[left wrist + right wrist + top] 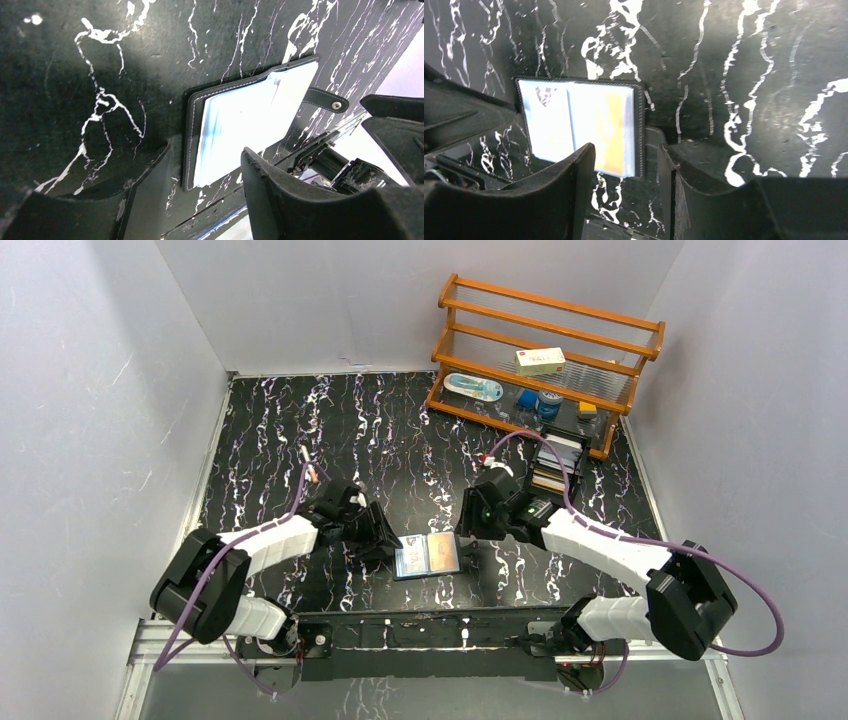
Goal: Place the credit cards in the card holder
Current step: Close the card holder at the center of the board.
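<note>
Black card holder (428, 556) between my left end effector (205, 150) and right end effector (626, 146), both apart, empty; credit cards (611, 130) look pocketed.

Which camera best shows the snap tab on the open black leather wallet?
Left wrist: the snap tab juts clear of the open black leather wallet, button visible. From above it is too small to tell; the right wrist shows mainly the inner pockets.

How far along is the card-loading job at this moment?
Done: the card holder lies open flat, a tan-orange card showing in a pocket. In hand: nothing; both the left end effector and right end effector are open beside it. Left: the black box behind seems to hold more cards.
</note>
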Tool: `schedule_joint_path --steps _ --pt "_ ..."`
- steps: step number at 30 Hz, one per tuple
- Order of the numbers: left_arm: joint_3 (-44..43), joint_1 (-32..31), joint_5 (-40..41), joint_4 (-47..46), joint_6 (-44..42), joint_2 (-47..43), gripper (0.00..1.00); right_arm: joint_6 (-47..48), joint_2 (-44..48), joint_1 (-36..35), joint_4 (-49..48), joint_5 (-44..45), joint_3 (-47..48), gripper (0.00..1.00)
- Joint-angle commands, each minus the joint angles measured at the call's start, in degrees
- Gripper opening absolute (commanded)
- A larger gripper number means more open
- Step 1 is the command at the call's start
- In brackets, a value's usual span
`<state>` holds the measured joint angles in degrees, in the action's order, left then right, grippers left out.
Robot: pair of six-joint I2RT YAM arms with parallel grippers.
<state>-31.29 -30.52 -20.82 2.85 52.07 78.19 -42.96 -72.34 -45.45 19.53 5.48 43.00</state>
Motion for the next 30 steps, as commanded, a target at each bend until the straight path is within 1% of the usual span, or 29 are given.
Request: schedule_joint_path --steps 1,5,9,11,15,20,24,30 --pt "-1.5 -0.4 0.2 -0.3 -0.5 2.7 0.52 2.3 1.6 3.4 0.8 0.5 -2.2 0.56" --pt "-1.5 -0.6 0.3 -0.7 0.1 3.4 0.52 2.7 -0.1 5.1 -2.4 -3.9 -4.3 0.53" --pt "-1.5 -0.9 0.4 -1.0 0.8 3.8 0.52 2.8 -1.4 5.6 -4.0 -5.0 -5.4 0.51" --pt "-1.5 -1.3 0.3 -1.6 1.1 4.1 0.52 2.8 -1.6 5.6 -5.5 -5.9 -6.1 0.45" --pt "-2.2 -2.6 -0.5 -2.8 1.9 4.4 0.52 2.0 -2.4 5.7 -9.5 -8.4 -8.0 0.27" --pt "-3.4 -5.4 -1.1 -5.5 4.0 2.0 0.52 1.1 -5.4 5.7 -12.7 -11.5 -9.6 0.16" --pt "-4.4 -6.7 -3.2 -8.3 5.7 0.4 0.52 0.3 -6.2 5.6 -15.0 -12.8 -10.7 0.12" --pt "-4.4 -8.2 -4.4 -12.2 8.4 -2.8 0.52 -0.4 -6.0 5.7 -15.6 -12.7 -10.9 0.07"
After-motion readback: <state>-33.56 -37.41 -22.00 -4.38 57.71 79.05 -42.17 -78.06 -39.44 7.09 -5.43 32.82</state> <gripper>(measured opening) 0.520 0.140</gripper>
